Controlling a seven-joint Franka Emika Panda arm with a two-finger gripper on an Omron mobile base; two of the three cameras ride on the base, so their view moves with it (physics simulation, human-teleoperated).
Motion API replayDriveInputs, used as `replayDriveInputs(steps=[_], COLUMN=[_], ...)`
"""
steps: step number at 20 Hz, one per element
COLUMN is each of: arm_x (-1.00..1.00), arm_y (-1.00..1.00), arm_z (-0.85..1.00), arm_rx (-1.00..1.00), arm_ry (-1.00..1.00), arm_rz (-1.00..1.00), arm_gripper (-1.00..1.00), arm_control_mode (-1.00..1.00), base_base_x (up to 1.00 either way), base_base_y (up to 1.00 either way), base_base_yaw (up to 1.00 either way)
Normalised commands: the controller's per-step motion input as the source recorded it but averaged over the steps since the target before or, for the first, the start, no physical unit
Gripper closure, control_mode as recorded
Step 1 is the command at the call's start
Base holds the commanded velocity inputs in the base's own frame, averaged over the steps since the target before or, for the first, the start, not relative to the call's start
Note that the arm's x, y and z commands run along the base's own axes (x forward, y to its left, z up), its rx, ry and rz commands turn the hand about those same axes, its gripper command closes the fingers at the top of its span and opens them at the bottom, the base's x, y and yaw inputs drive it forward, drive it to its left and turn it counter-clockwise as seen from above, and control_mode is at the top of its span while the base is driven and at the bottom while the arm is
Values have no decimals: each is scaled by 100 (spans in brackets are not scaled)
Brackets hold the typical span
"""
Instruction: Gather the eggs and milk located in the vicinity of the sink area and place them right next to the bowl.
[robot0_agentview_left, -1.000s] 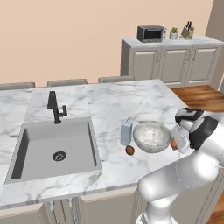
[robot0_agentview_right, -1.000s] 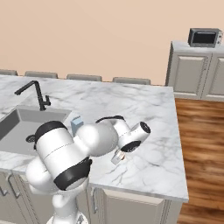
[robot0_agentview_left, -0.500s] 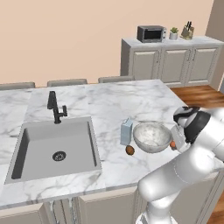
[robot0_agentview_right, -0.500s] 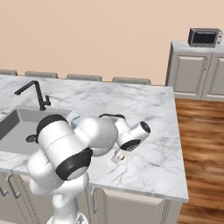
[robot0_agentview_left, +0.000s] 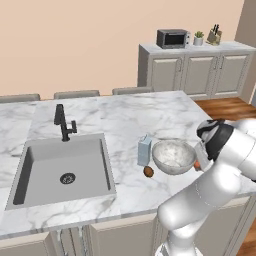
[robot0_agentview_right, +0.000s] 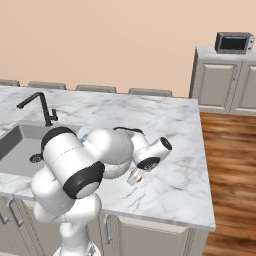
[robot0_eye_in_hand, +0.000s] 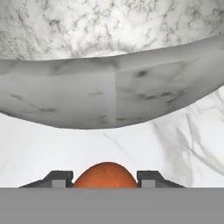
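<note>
Eggs are sitting in two places in the left base view: the brown egg (robot0_agentview_left: 148, 171) is lying on the marble counter (robot0_agentview_left: 125, 117) just in front of the milk (robot0_agentview_left: 144, 150) and just left of the bowl (robot0_agentview_left: 173, 156), while the orange egg (robot0_agentview_left: 197, 165) is peeking out at the bowl's right rim, close to the robot's wrist. The sink (robot0_agentview_left: 62, 169) is lying well to the left, with no task item in it. An egg is light, rigid, smooth-shelled and brittle, so I judge it is best pinched gently across its narrow waist, with little squeeze and a low release. In the right base view the gripper (robot0_agentview_right: 135, 177) is pointing down toward the counter near the front edge, most of the bowl being hidden behind the arm. In the hand view the gripper (robot0_eye_in_hand: 105, 178) is holding the orange egg between its two finger tips (robot0_eye_in_hand: 59, 178), narrowed onto the shell, and the bowl's outer wall is looming just ahead over pale marble. Compared with a second ago, the arm is sitting slightly nearer the bowl and higher, the wrist having turned a little; the milk, brown egg and bowl are resting where they were.
</note>
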Motion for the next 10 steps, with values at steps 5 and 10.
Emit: replayDriveInputs(steps=[5,10], arm_x=[0,0], arm_y=[17,7], arm_z=[-1,-3], arm_rx=[0,0], arm_ry=[1,2], arm_rz=[0,0], arm_gripper=[100,100], arm_control_mode=[-100,-100], base_base_x=[0,0], base_base_y=[0,0], base_base_yaw=[0,0])
